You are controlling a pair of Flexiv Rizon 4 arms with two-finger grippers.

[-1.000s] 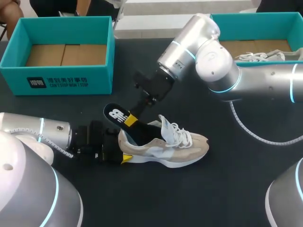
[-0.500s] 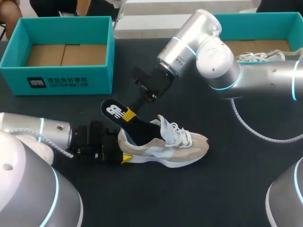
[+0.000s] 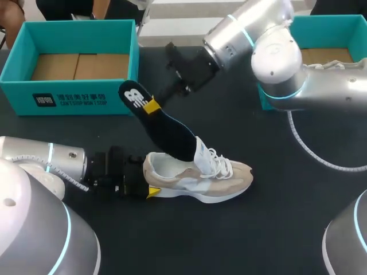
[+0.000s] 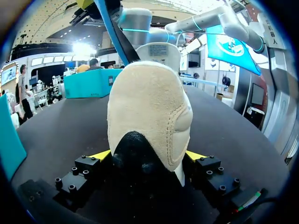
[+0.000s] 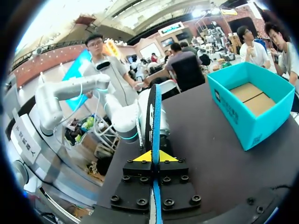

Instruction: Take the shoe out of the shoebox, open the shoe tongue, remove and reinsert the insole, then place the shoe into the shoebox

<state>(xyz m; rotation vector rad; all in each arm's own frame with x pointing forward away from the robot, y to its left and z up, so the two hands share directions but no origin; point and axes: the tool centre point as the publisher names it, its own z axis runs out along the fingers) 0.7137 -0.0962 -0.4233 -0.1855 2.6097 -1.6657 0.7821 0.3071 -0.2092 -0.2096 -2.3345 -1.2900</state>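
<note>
Raised higher: insole [image 3: 163, 126] in right fingers [image 3: 151, 106] | tip hidden inside shoe [image 3: 198, 179]

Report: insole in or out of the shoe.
Mostly out: the black insole, in the right gripper, slants above the beige sneaker, lower tip at its opening.

Two teal boxes stand on the counter [image 3: 275, 229]: a shoebox [image 3: 74, 97] at the upper left of the frame and a second shoebox [image 3: 338, 24] at the upper right. One beige shoe [image 3: 200, 177] lies on the counter. There is one dark insole [image 3: 166, 129]. Two arms come in, each with one hand: the left hand [image 3: 148, 183] and the right hand [image 3: 151, 106].
</note>
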